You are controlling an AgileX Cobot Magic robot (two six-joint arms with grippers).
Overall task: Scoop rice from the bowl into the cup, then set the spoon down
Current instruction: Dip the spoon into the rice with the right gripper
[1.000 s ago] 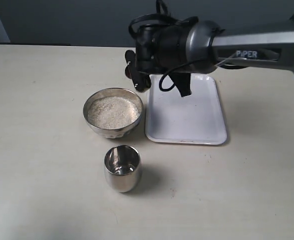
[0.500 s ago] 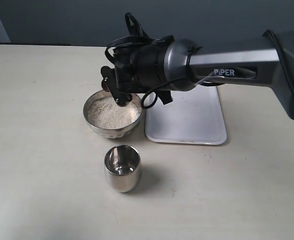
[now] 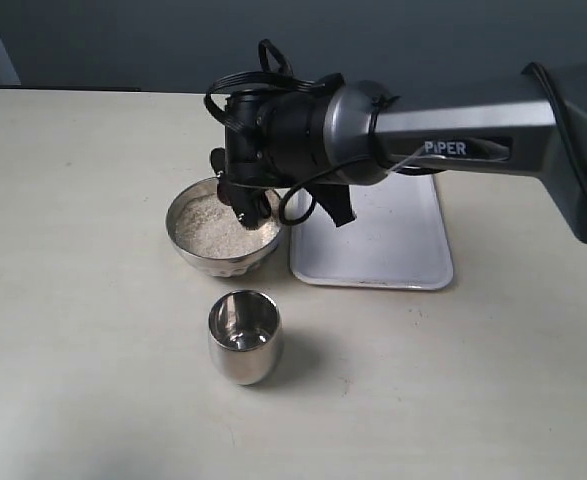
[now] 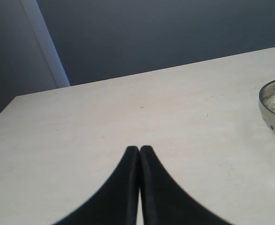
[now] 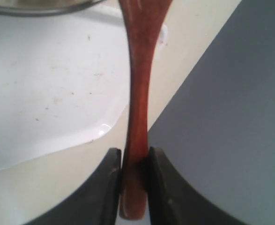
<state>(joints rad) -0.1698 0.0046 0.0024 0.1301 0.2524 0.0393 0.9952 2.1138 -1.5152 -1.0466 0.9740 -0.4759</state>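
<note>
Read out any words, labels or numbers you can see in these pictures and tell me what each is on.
"PIPER": white letters on a dark strip along the right arm, exterior view.
Nothing else: the bowl, cup, tray and spoon carry no readable marks, and neither wrist view shows text.

The exterior camera looks down at an angle from over the near edge of the cream counter (image 3: 73, 300), taking in the whole layout. The left wrist camera sits low, facing across the counter towards a dark wall (image 4: 151, 37), and shares the wide faceted steel bowl (image 4: 273, 123) with it. The right wrist camera peers closely along the reddish-brown wooden spoon (image 5: 138, 93), sharing the white rectangular tray (image 5: 43, 93).
</note>
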